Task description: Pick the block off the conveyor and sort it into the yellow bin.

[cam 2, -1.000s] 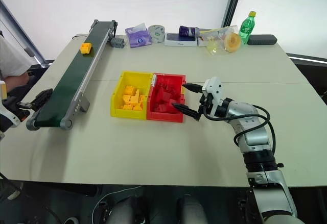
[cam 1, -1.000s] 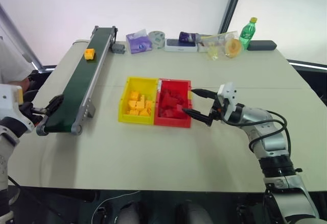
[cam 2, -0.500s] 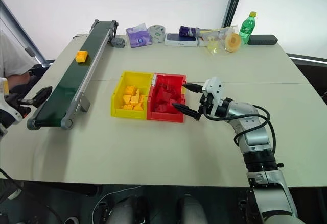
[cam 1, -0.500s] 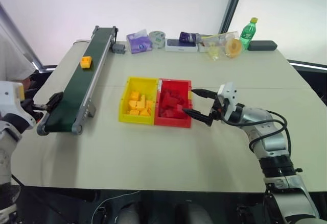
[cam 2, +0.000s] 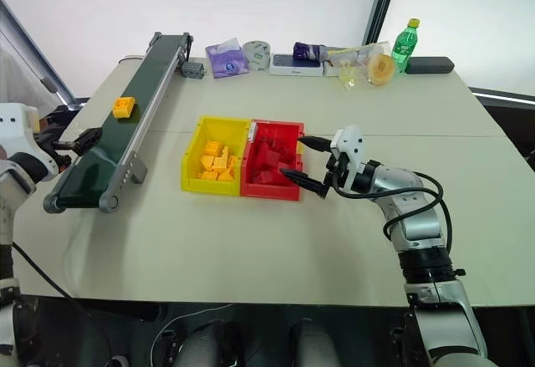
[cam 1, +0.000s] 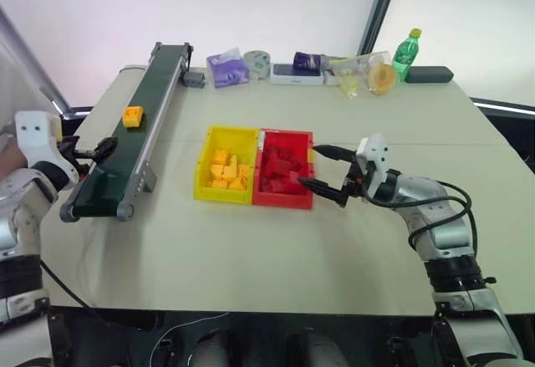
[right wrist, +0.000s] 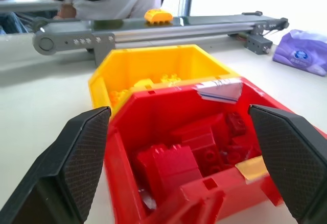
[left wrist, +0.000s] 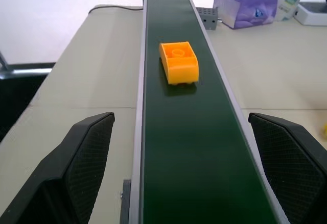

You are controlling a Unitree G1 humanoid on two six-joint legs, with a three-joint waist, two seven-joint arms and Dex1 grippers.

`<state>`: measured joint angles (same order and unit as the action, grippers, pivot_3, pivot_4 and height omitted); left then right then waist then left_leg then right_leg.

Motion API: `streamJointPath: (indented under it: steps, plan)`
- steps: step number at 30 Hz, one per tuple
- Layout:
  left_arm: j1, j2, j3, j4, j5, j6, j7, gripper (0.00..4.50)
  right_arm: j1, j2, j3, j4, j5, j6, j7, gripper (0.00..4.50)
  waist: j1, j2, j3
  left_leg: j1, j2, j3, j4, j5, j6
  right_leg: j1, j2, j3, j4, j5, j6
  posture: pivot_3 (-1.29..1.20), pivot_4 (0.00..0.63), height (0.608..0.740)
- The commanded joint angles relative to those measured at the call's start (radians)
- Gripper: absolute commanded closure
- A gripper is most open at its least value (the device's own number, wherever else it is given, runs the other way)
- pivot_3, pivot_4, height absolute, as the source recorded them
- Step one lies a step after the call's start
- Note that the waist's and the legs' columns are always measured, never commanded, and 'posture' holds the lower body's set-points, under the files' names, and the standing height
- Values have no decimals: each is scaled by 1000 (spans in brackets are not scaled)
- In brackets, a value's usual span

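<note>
The left gripper (left wrist: 179,178) is moving slowly into place with fingers spread wide astride the conveyor (left wrist: 199,152), apparently so the orange block (left wrist: 179,62) (ahead, untouched) arrives between them.

Silver-grey arms, black cables, white wrist housings, black textured claw fingers (left wrist: 87,157)

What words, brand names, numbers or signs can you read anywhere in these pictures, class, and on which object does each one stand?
No text can be read with certainty.
Purple tissue pack: a blue round logo, lettering too blurred to read.
Green bottle: label too small to read.
White box at the far edge of the table: dark print, unreadable.
Conveyor, block and yellow bin: no markings visible.
Red bin: white sticker on the rim, blue print, unreadable.
</note>
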<state>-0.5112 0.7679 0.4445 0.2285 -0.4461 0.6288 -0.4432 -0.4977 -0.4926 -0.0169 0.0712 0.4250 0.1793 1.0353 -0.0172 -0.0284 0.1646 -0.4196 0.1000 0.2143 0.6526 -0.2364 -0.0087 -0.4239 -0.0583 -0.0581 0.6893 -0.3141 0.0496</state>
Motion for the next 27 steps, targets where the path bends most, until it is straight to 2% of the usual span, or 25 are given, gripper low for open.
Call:
streamJointPath:
  steps: [1,7,21,24,27]
  plan:
    - [-38,15,-7,24,12,-5,-4,63,11,-15,-19,-84,50,30,19,0,0,0,0,0,0,0,0,0,0,0,0,0,0,0,0,0,150,740]
    - [-58,11,-52,77,50,-46,-22,63,35,-22,-8,-181,88,71,41,0,0,0,0,0,0,0,0,0,0,0,1,0,0,0,0,0,150,740]
    - [-53,-14,-86,89,67,-14,-36,63,24,-24,-15,-154,64,58,15,0,2,0,0,0,0,0,1,0,0,0,0,-1,0,0,0,0,150,740]
    - [-47,-25,-59,65,19,53,-51,880,22,-24,-18,-151,61,55,11,0,1,0,0,0,0,0,1,0,0,0,0,-1,0,0,0,0,150,740]
    - [-47,-19,-56,54,38,61,-21,2363,18,-24,-21,-143,56,48,4,0,2,0,0,0,0,0,1,0,0,0,0,-1,0,0,0,0,150,740]
